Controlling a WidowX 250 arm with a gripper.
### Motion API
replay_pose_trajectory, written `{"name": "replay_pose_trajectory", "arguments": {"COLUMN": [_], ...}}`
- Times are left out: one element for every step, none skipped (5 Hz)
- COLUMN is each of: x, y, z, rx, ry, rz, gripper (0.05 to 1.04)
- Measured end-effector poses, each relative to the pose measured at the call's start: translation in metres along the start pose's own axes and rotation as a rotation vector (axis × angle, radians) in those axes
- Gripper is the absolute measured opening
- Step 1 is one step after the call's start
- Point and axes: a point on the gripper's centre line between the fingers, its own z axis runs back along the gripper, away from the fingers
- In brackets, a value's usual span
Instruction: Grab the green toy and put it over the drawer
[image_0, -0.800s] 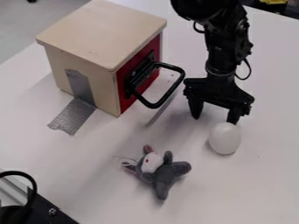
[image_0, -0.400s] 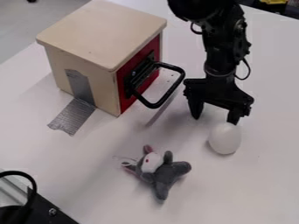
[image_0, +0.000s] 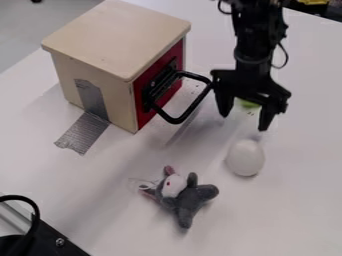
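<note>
And there's the green toy (image_0: 250, 104), partly hidden behind the black gripper (image_0: 244, 122), showing in the gap between its wide-spread fingers, close under the palm, its long axis impossible to call!

On the table (image_0: 113, 200): box (image_0: 113, 37) at back left, handle (image_0: 197, 105) on its right side, tape (image_0: 83, 132) from its near side to the table; plush (image_0: 187, 200) in front, egg (image_0: 245, 157) behind plush to the right, toy (image_0: 249, 104) behind egg, right of handle.
</note>
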Motion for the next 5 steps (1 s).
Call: {"name": "replay_pose_trajectory", "arguments": {"x": [0.029, 0.043, 0.053, 0.048, 0.048], "y": [-0.001, 0.001, 0.004, 0.016, 0.019], "z": [0.016, 0.009, -0.006, -0.031, -0.038], "rx": [0.002, 0.023, 0.048, 0.054, 0.034], "ry": [-0.053, -0.028, 0.005, 0.066, 0.085], "rz": [-0.067, -0.094, -0.109, -0.097, -0.08], "gripper": [1.0, 1.0, 1.0, 1.0, 0.964]}}
